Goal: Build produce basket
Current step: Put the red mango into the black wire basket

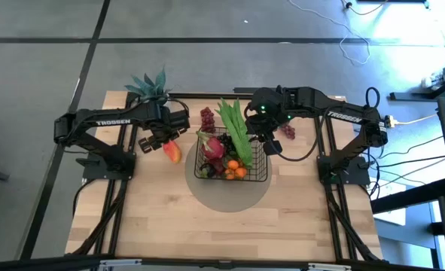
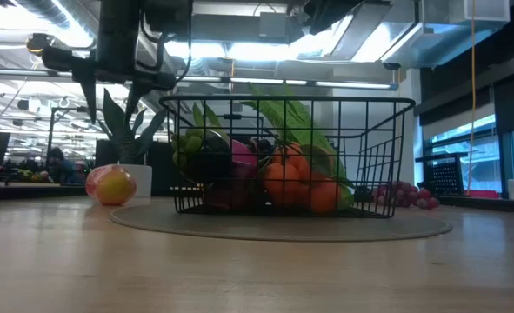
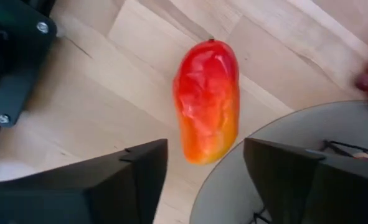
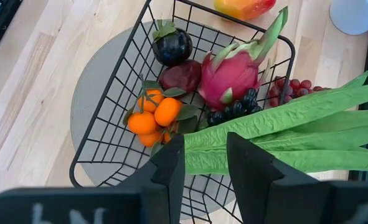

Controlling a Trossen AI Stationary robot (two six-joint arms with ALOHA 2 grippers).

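The black wire basket (image 1: 261, 175) stands on a round grey mat at the table's middle. It holds a pink dragon fruit (image 4: 233, 73), small oranges (image 4: 155, 115), dark grapes (image 4: 233, 111), dark round fruits and long green pods (image 4: 308, 124) that lie over its rim. A red-yellow mango (image 3: 207, 99) lies on its side on the wood, left of the basket. My left gripper (image 3: 205, 152) hovers open above the mango (image 1: 172, 152), clear of it. My right gripper (image 4: 205, 158) is open above the pods at the basket's right side (image 1: 266, 141), touching nothing.
A spiky teal plant in a white pot (image 1: 150, 84) stands at the far left. One red grape bunch (image 1: 207, 118) lies beyond the basket, another (image 1: 288, 131) to its right. The grey mat (image 1: 230, 197) reaches nearly to the mango. The near half of the table is bare wood.
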